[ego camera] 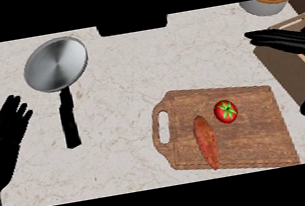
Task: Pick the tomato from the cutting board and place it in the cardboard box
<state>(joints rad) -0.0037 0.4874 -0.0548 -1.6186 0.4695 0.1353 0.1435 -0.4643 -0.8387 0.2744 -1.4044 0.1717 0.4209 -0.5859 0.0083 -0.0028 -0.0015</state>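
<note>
A red tomato (225,111) with a green stem sits on the wooden cutting board (258,133), toward its upper middle. An orange sweet potato (206,141) lies lengthwise on the board just left of it. The cardboard box (299,61) lies along the right edge, partly covered by my right hand. My right hand (303,44) hovers open over the box, fingers stretched to the left and thumb hanging down at the lower right, well above and right of the tomato. At the left edge my left hand (1,140) rests open, fingers up.
A steel frying pan (56,64) with a black handle (69,121) lies at the upper left. A white bowl (266,5) stands at the top right corner. A dark object (133,25) sits at the counter's far edge.
</note>
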